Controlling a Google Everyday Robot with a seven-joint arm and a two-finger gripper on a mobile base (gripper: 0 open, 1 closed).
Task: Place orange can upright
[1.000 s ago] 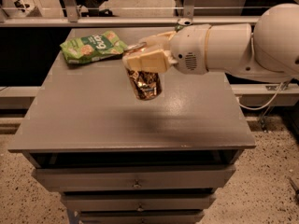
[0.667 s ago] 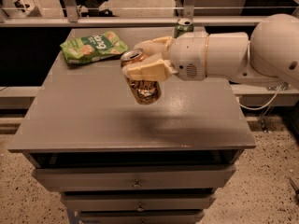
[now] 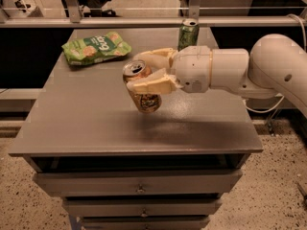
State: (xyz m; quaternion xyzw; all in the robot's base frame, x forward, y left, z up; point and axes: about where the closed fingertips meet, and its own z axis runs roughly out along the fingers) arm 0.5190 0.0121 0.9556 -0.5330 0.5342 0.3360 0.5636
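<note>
The one camera looks from the front and above, rather near, down on the grey table (image 3: 86,114), where the gripper (image 3: 135,72) clamps the orange can (image 3: 147,101) over its middle.

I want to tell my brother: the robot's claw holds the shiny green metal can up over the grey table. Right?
Not the green one. In the camera view the two-finger gripper holds the orange-bronze metal can up over the grey table; the green metal can stands at the table's back edge.

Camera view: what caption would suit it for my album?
Gripper holds the orange can tilted over the grey table.
</note>
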